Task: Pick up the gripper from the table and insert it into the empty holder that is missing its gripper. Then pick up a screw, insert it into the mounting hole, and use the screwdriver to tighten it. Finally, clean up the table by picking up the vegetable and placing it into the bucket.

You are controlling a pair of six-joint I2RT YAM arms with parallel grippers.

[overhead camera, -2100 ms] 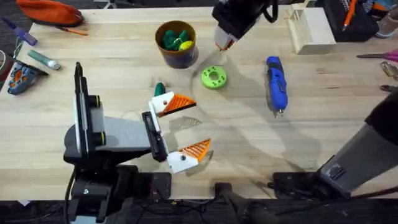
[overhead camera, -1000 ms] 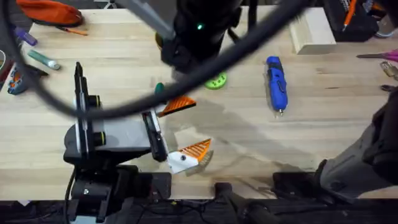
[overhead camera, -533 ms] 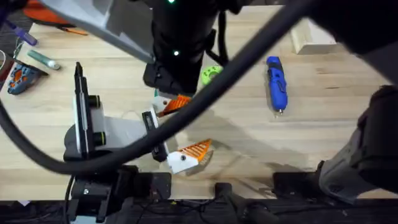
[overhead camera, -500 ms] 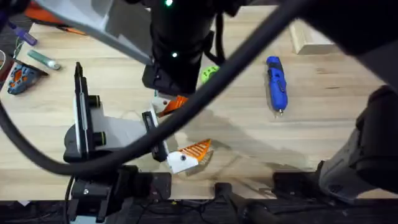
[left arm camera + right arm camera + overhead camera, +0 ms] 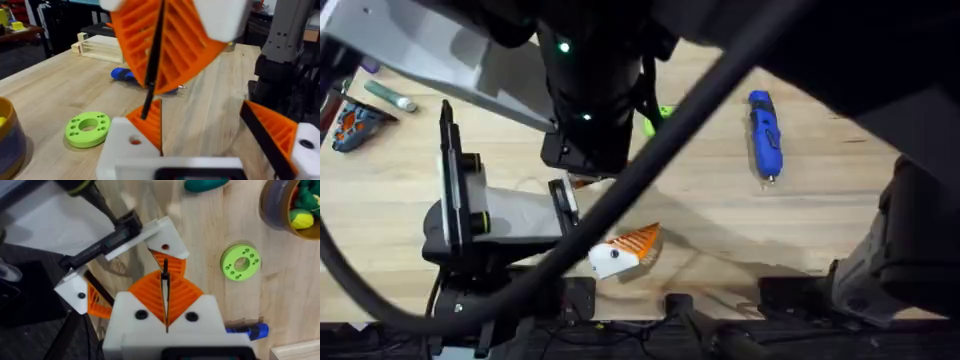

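"Where does the gripper (image 5: 169,262) sit?"

"At the holder (image 5: 162,235) of the left gripper (image 5: 200,120), whose jaws stand wide. The right gripper (image 5: 165,280), pads pressed together on a thin dark strip, hangs straight above it."

"And the screwdriver (image 5: 764,135)?"

"At three o'clock from them on the overhead view, lying twelve-to-six, probably nearer the right arm's base."

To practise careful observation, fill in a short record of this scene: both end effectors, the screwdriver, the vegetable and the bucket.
left end effector: open, fingers apart
right end effector: pads shut, just above one finger of the left end effector
screwdriver: lying on the table, not held
vegetable: on the table, outside the bucket
bucket: upright, green and yellow items inside
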